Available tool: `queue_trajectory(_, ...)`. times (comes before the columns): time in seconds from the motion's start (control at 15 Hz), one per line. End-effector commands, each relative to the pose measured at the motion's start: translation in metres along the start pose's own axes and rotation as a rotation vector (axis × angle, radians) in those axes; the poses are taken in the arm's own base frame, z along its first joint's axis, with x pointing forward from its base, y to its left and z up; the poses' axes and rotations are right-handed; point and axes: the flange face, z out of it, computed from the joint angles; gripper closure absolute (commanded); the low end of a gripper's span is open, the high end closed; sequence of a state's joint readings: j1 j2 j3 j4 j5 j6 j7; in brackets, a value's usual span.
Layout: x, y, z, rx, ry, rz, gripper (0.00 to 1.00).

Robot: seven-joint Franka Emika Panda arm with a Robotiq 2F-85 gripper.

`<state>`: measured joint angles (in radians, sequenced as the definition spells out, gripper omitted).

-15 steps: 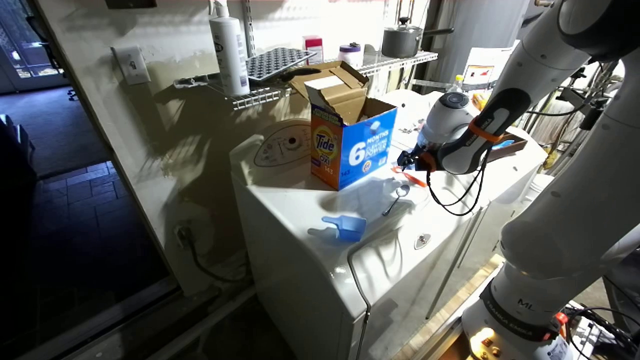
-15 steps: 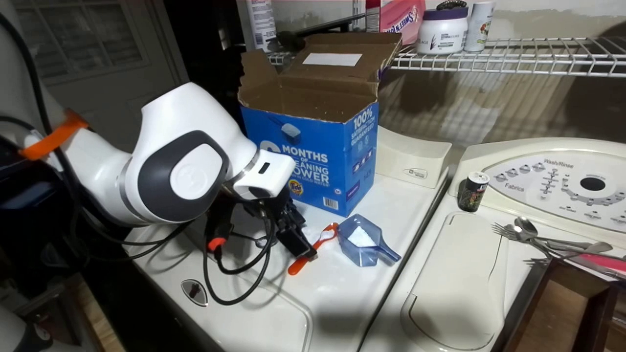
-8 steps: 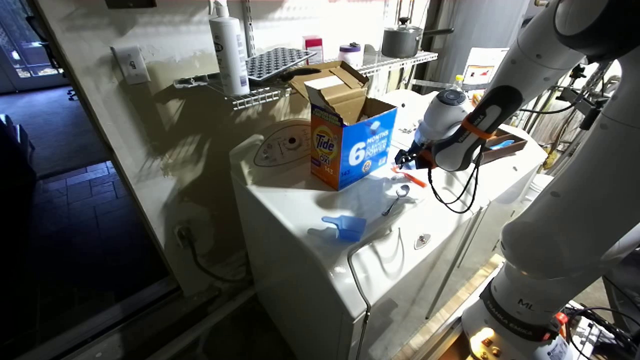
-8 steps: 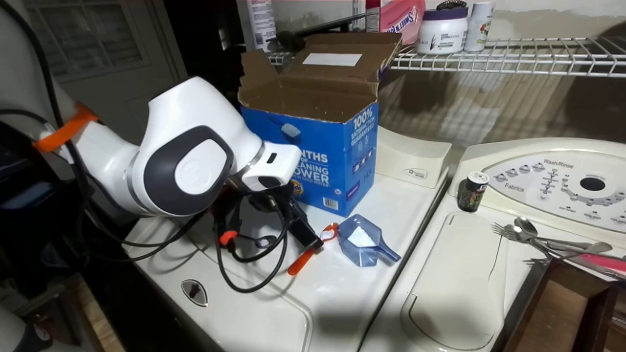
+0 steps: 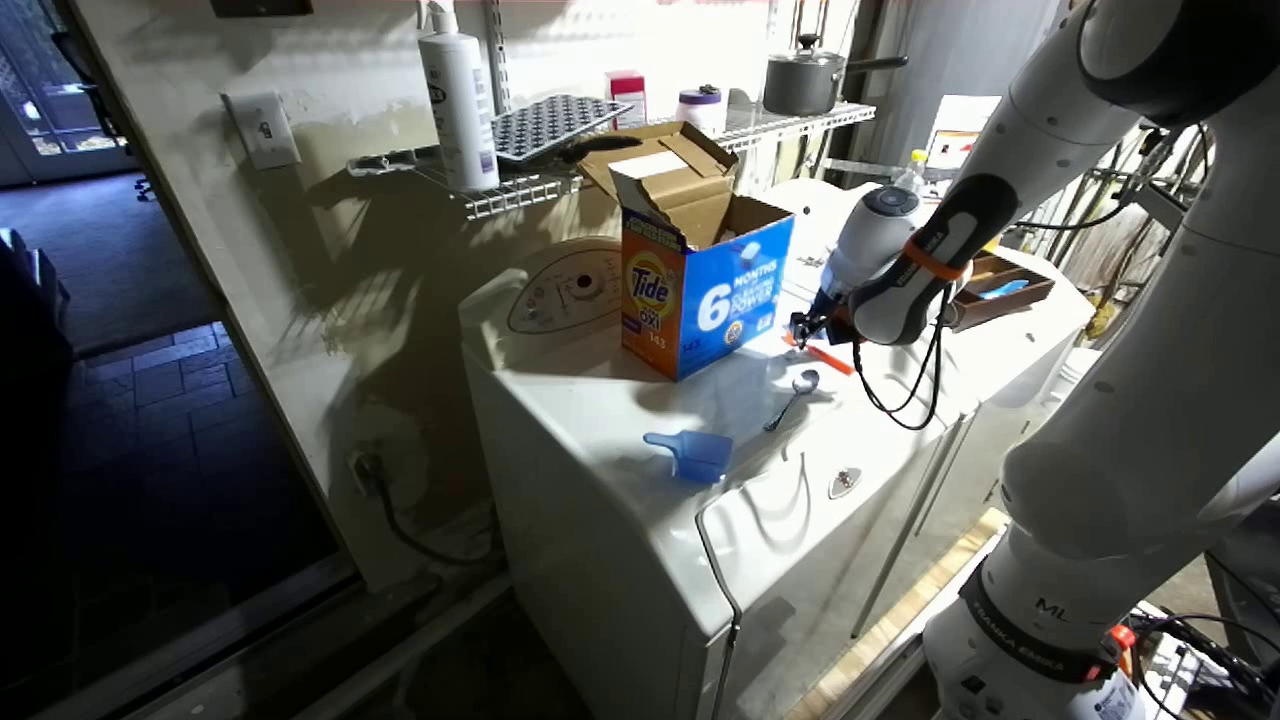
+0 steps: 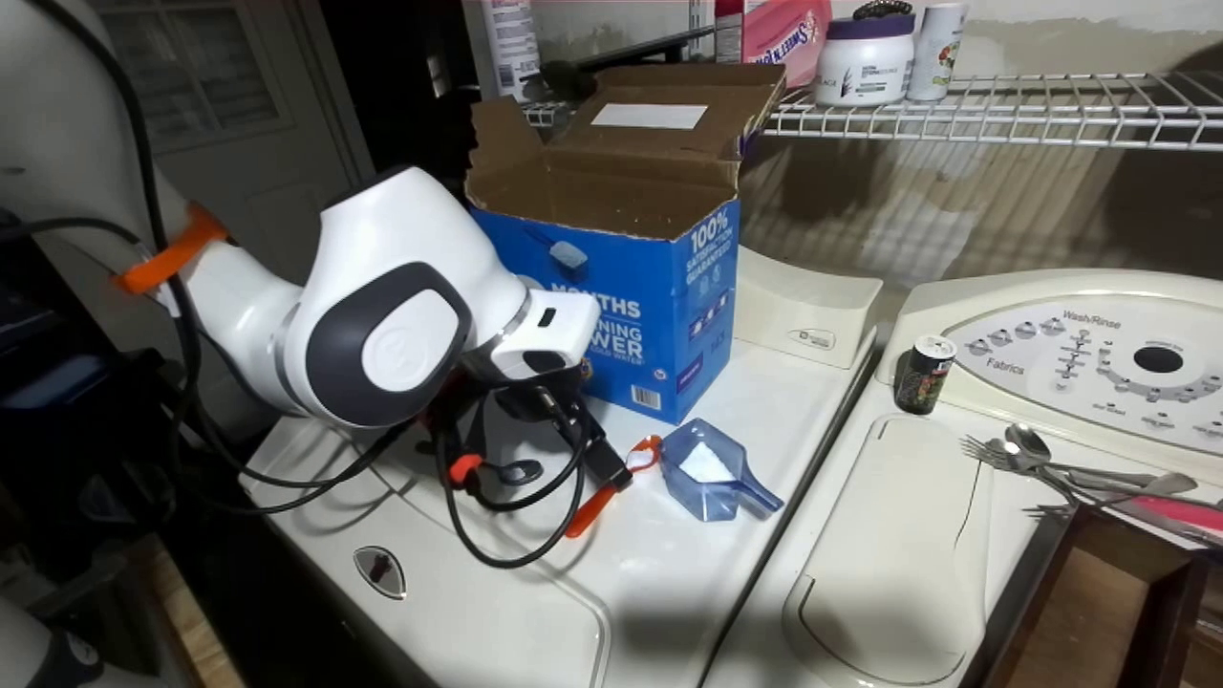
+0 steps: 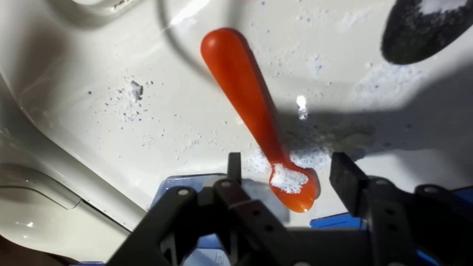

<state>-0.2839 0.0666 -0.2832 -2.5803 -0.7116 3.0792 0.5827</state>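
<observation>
Orange spoon (image 7: 258, 118) on the surface (image 6: 659, 554), beside a blue scoop (image 6: 721, 499), apparently to be gripped: hovers over it with empty fingers (image 7: 347, 184) parted, seemingly lining up, and probably needs next to sink and close without spilling the powder (image 7: 288, 180).

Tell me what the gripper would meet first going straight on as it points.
Likely the orange spoon, seen between the open fingers in the wrist view; depth is unclear, so perhaps the appliance top.

Glossy plastic spoon (image 7: 255, 118), cardboard box (image 6: 650, 268), shiny metal cutlery (image 6: 1032, 449)
</observation>
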Motion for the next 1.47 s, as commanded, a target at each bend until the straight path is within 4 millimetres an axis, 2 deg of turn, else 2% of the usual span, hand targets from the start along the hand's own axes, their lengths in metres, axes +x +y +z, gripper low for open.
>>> queue_trajectory(0.0, 0.011, 0.0, 0.008, -0.01, -0.009, -0.021, 0.11)
queue_trajectory(0.07, 0.013, 0.001, 0.009, -0.012, -0.009, -0.024, 0.07)
queue_trajectory(0.2, 0.013, 0.001, 0.013, -0.013, -0.013, -0.033, 0.06)
queue_trajectory(0.33, 0.012, 0.001, 0.017, -0.009, -0.02, -0.043, 0.25)
queue_trajectory(0.6, 0.01, 0.002, 0.021, -0.008, -0.036, -0.054, 0.56)
queue_trajectory(0.67, 0.01, 0.003, 0.022, -0.009, -0.037, -0.053, 0.23)
queue_trajectory(0.73, 0.01, 0.004, 0.023, -0.008, -0.039, -0.053, 0.16)
queue_trajectory(0.87, 0.011, 0.006, 0.023, -0.01, -0.04, -0.054, 0.1)
queue_trajectory(0.93, 0.012, 0.007, 0.023, -0.011, -0.04, -0.057, 0.11)
queue_trajectory(1.0, 0.012, 0.007, 0.024, -0.011, -0.04, -0.058, 0.3)
queue_trajectory(1.07, 0.013, 0.007, 0.024, -0.011, -0.04, -0.06, 0.42)
queue_trajectory(1.13, 0.014, 0.008, 0.025, -0.012, -0.04, -0.061, 0.43)
queue_trajectory(1.2, 0.014, 0.008, 0.025, -0.014, -0.041, -0.063, 0.49)
queue_trajectory(1.4, 0.015, 0.008, 0.028, -0.014, -0.045, -0.066, 0.71)
